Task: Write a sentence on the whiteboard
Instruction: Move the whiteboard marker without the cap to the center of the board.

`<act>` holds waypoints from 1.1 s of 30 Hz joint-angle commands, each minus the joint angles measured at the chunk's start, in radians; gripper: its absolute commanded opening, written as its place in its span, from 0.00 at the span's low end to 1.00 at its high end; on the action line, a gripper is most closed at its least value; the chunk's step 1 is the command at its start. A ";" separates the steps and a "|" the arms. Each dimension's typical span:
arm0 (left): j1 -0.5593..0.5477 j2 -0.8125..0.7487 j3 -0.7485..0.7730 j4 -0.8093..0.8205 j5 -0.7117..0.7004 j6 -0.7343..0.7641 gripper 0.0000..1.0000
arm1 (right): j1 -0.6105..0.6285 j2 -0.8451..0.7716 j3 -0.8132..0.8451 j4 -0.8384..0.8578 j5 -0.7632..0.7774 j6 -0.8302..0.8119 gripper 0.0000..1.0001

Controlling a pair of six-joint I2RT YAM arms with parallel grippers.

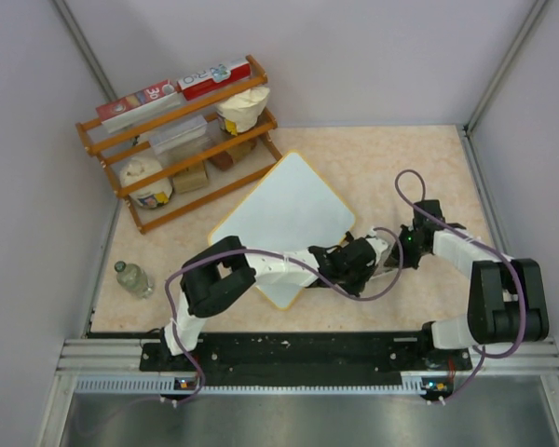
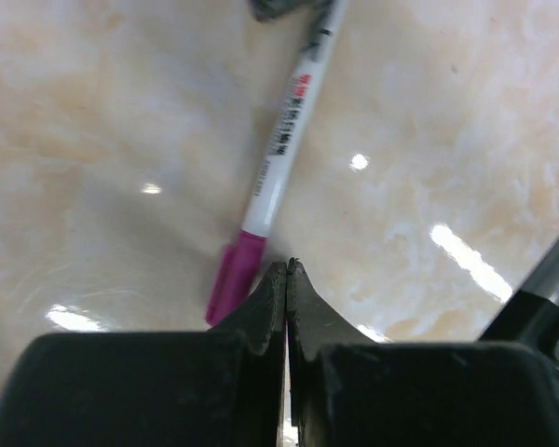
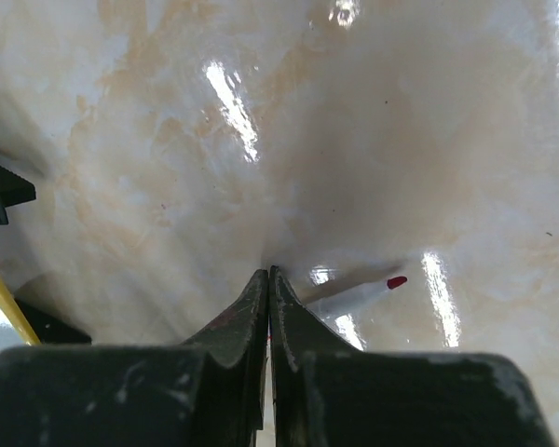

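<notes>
The whiteboard [image 1: 284, 216], white with a thin yellow rim, lies cornerwise on the marbled table, left of both grippers. Its yellow rim [image 3: 4, 303] shows at the left edge of the right wrist view. A marker [image 2: 281, 149] with a white barrel and a magenta end [image 2: 231, 281] lies on the table just right of the board. My left gripper [image 2: 287, 265] is shut, its jaws pressed together with nothing between them, and the magenta end lies beside its left finger. My right gripper [image 3: 267, 272] is also shut and empty. The marker's red nib [image 3: 396, 281] pokes out to its right. The two grippers [image 1: 371, 256] [image 1: 397, 253] are close but do not touch.
A wooden rack [image 1: 182, 140] with boxes and bags stands at the back left, close to the board's far edge. A small plastic bottle [image 1: 130, 277] sits at the left near the front. Grey walls close in the table on three sides.
</notes>
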 commanded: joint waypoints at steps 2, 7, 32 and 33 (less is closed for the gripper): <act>0.041 0.031 -0.023 -0.091 -0.207 -0.036 0.00 | -0.006 -0.018 -0.056 -0.061 -0.013 -0.025 0.00; 0.084 0.039 -0.011 -0.079 -0.207 -0.046 0.00 | -0.006 -0.093 -0.099 -0.097 -0.068 -0.016 0.00; 0.088 -0.050 0.003 0.028 -0.078 -0.007 0.00 | 0.123 -0.293 -0.096 -0.119 0.002 0.096 0.00; 0.088 -0.088 -0.052 0.040 -0.091 -0.015 0.00 | 0.125 -0.299 -0.090 -0.120 0.002 0.087 0.01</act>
